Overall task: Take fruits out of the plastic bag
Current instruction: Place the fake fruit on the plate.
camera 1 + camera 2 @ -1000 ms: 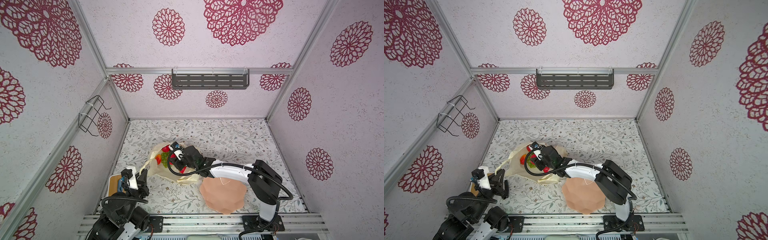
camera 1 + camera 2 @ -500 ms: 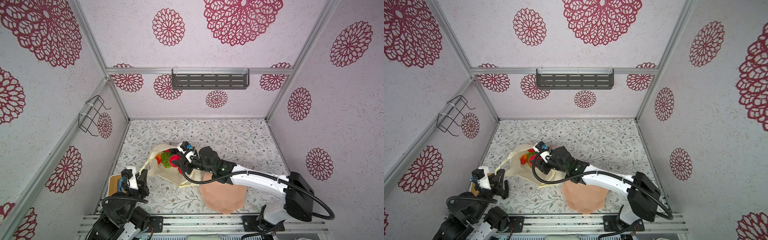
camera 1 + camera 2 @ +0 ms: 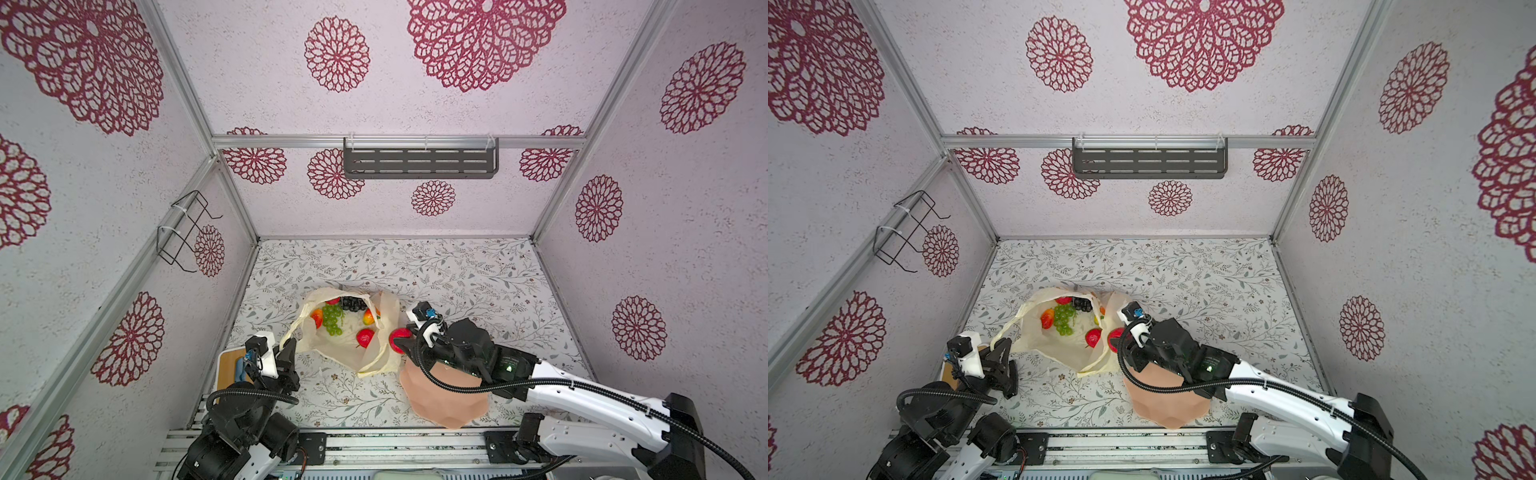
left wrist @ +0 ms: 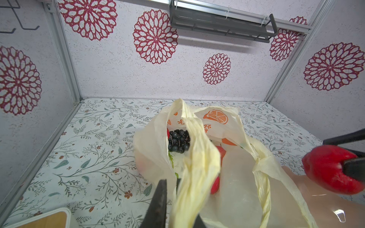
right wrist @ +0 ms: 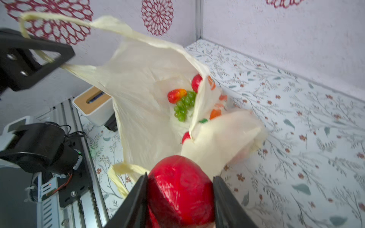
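- Fruits nearest me: one red apple [image 3: 400,340] is clamped between the jaws of my right gripper [image 5: 180,201]. It is outside the plastic bag [image 3: 388,316] and over the far rim of the pink bowl [image 3: 449,407], which sits on the worktop [image 3: 457,282] close to the front rail.
- My left gripper [image 3: 289,348] is pinched tight on one loop handle [image 4: 199,161] of the bag and holds that side raised. The bag's mouth gapes open in both top views.
- I see a white box with a wooden top [image 3: 228,365] just beside that gripper, by the left wall.
- Inside the bag, a second red apple [image 3: 364,337] lies closest to me.
- Behind it is a green grape bunch [image 3: 332,319], with a red-yellow mango [image 3: 317,318] just beside it on the left and another mango [image 3: 369,318] to its right.
- A dark grape bunch [image 3: 353,304] sits against the bag's far wall, and a bit of red fruit [image 3: 332,300] shows next to it; I cannot tell which kind.
- Farther back, a wire rack [image 3: 183,232] hangs on the left wall and a grey slotted shelf [image 3: 419,162] is on the back wall.
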